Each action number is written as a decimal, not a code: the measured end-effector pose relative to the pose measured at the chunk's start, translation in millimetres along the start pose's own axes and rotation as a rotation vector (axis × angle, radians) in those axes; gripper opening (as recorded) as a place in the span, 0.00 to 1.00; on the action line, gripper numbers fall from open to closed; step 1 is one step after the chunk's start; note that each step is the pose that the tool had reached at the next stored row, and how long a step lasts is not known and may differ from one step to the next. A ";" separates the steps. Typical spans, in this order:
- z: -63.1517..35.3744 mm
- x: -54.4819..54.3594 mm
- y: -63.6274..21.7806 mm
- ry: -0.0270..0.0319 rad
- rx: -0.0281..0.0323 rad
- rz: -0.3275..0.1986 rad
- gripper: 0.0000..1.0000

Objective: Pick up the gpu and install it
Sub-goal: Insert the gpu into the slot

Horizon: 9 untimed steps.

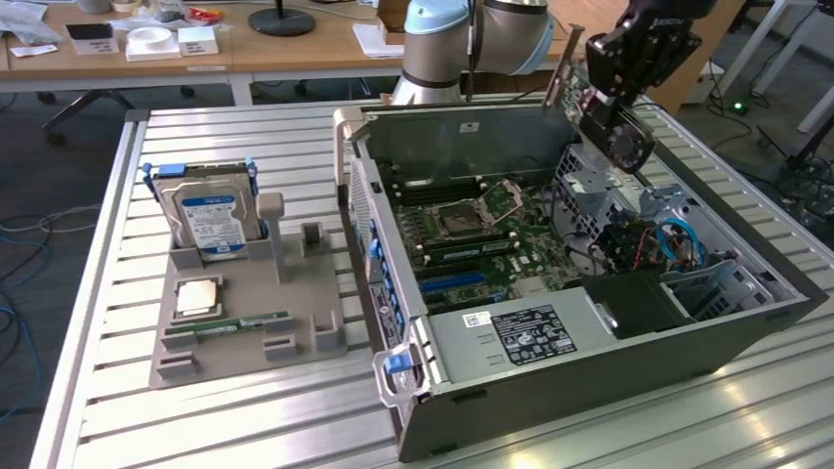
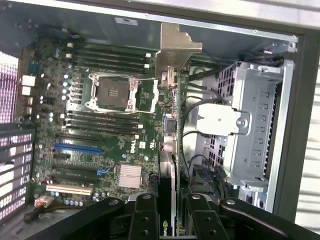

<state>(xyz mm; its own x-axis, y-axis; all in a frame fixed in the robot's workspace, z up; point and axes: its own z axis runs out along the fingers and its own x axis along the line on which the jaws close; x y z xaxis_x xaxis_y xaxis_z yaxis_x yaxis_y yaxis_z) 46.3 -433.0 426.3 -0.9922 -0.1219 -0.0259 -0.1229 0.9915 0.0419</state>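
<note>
My gripper (image 1: 612, 98) is shut on the gpu (image 1: 623, 132), a thin dark card with a round fan and a silver bracket. It hangs tilted above the far right side of the open computer case (image 1: 391, 244), over the drive cage. In the wrist view the gpu (image 2: 168, 125) runs edge-on away from my gripper (image 2: 170, 217), with its silver bracket at the far end. The black fingers (image 2: 145, 215) clamp the card from both sides. Below it lies the green motherboard (image 2: 115, 130), with the blue slot (image 2: 77, 148) off to one side of the card.
A grey holder (image 1: 248, 322) on the exterior view's left carries a hard drive (image 1: 209, 220), a CPU (image 1: 199, 293) and a RAM stick (image 1: 241, 322). Inside the case are a metal drive cage (image 2: 255, 125), cables and the power supply (image 1: 521, 337). The slatted metal table (image 1: 195, 420) has free room in front.
</note>
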 end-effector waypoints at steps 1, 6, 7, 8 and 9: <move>0.0 0.0 0.0 0.0008 -0.0004 -0.018 0.26; 0.1 0.0 0.0 0.0052 -0.0032 -0.123 0.26; 0.1 0.0 0.0 0.0059 -0.0037 -0.140 0.26; 0.1 0.0 0.0 0.0066 -0.0041 -0.158 0.26; 0.1 0.0 0.0 0.0074 -0.0045 -0.175 0.26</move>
<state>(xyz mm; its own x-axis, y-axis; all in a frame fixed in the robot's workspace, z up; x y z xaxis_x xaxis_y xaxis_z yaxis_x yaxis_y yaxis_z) 46.3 -433.0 426.1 -0.9559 -0.2925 -0.0258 -0.2934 0.9551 0.0420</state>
